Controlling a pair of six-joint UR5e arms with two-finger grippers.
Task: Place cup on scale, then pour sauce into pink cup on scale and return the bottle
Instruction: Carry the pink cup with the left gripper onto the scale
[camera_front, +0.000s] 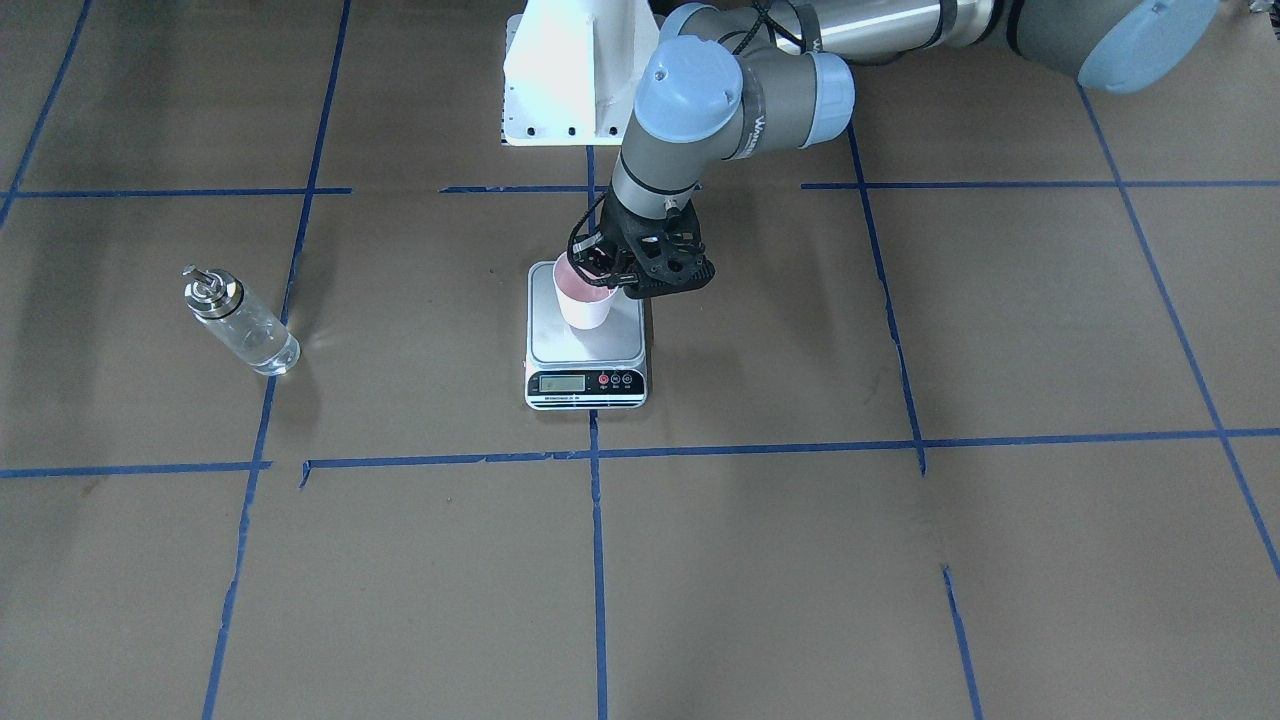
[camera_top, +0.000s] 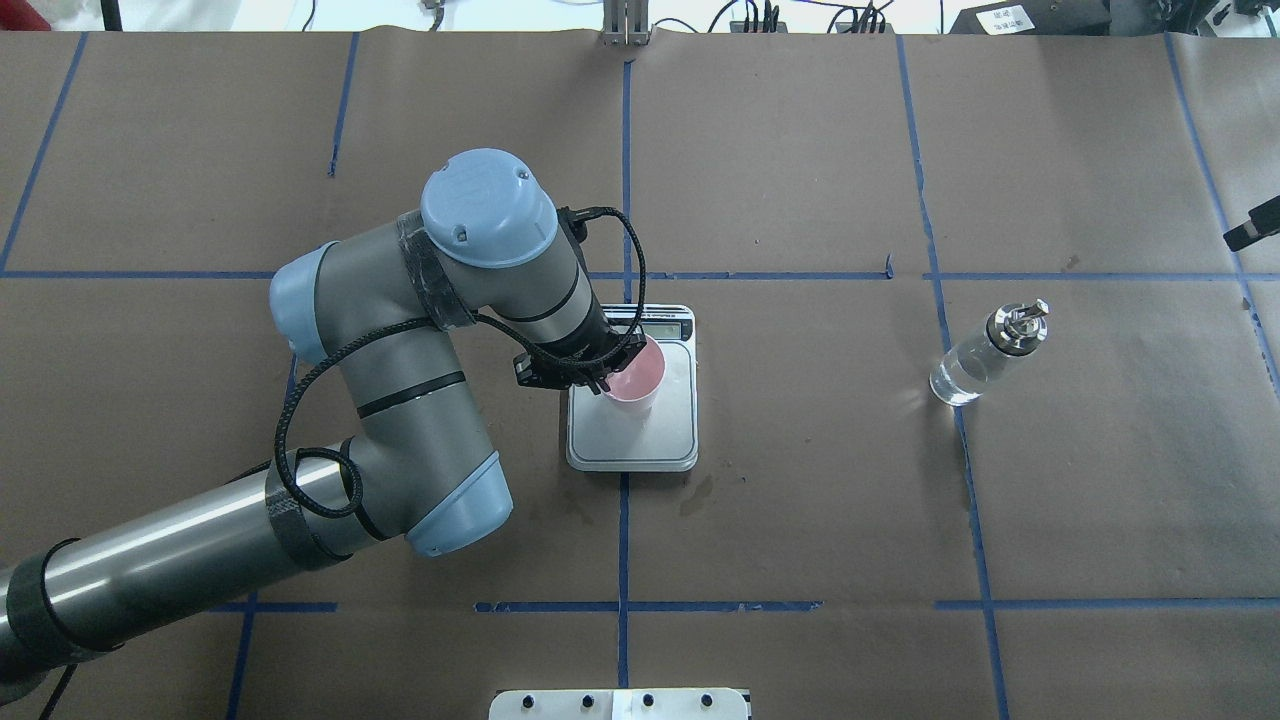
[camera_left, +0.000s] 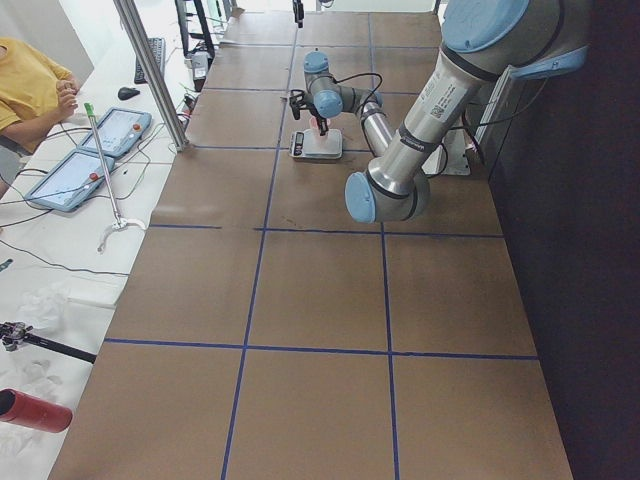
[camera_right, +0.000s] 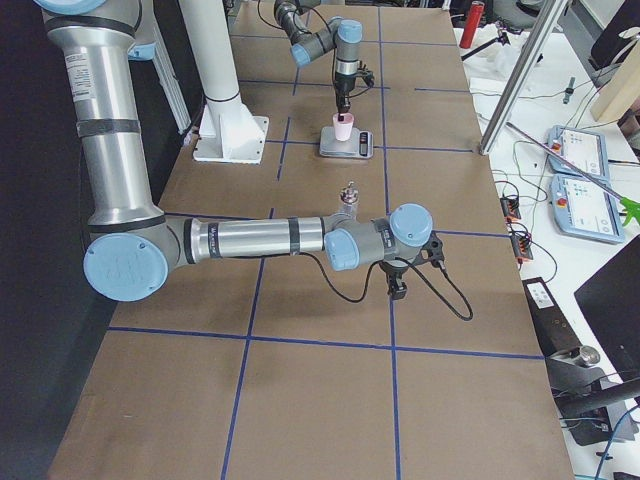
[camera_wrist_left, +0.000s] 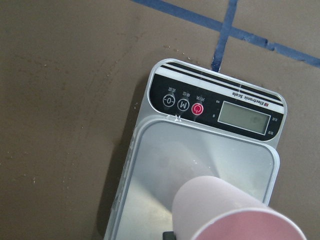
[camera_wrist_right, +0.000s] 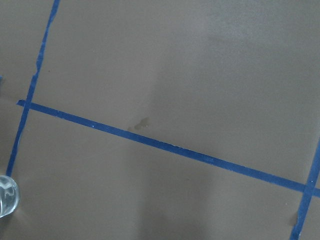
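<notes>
The pale pink cup (camera_front: 585, 302) stands upright over the back half of the scale (camera_front: 586, 386), on its steel platform. Whether its base touches the platform I cannot tell. My left gripper (camera_front: 608, 283) comes down from above and is shut on the cup's rim on the robot's side. In the left wrist view the cup (camera_wrist_left: 225, 210) fills the lower right below the scale's panel (camera_wrist_left: 220, 112). The glass bottle (camera_top: 978, 362) with clear sauce stands alone far to the robot's right. My right gripper (camera_right: 398, 290) hangs past the bottle (camera_right: 350, 195), apart from it; I cannot tell its state.
Blue tape lines grid the brown paper table. The white robot base (camera_front: 570, 70) sits behind the scale. A person (camera_left: 30, 90) and tablets (camera_left: 90, 150) are on the side bench beyond the table's edge. A metal post (camera_left: 155, 75) stands at that edge.
</notes>
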